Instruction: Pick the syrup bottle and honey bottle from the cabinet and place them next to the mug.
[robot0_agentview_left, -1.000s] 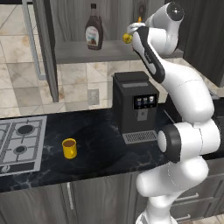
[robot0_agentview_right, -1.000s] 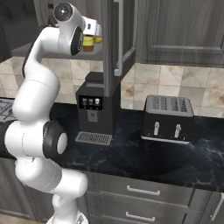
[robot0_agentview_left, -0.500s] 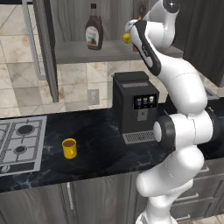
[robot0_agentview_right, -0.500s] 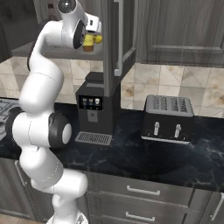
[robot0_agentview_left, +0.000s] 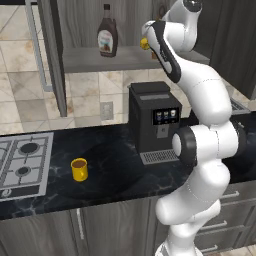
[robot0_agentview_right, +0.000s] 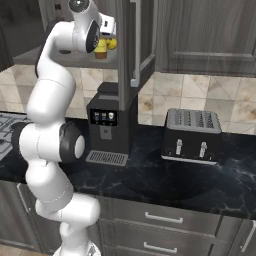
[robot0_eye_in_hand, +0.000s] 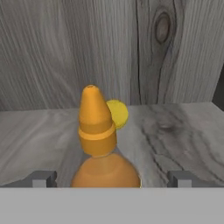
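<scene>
The honey bottle (robot0_eye_in_hand: 96, 120), slim and amber with an orange pointed cap, stands on the cabinet's grey shelf board (robot0_eye_in_hand: 175, 127), right in front of my hand. My gripper (robot0_eye_in_hand: 111, 178) is open, one fingertip (robot0_eye_in_hand: 41, 178) on each side of the bottle's body and apart from it. From the right base the honey bottle (robot0_agentview_right: 101, 48) shows just under my hand (robot0_agentview_right: 107, 26). The dark brown syrup bottle (robot0_agentview_left: 106, 32) stands upright further left on the shelf (robot0_agentview_left: 90, 59). Down on the black counter sits the yellow mug (robot0_agentview_left: 79, 169).
A small yellow ball (robot0_eye_in_hand: 119, 113) lies just behind the honey bottle. The cabinet's open door (robot0_agentview_right: 132, 45) hangs right of my hand. Below stand a black coffee machine (robot0_agentview_left: 152, 120), a toaster (robot0_agentview_right: 192, 135) and a stove (robot0_agentview_left: 20, 160).
My arm has risen and straightened, carrying the hand a little deeper into the cabinet toward the honey bottle. The jaws have stayed open.
</scene>
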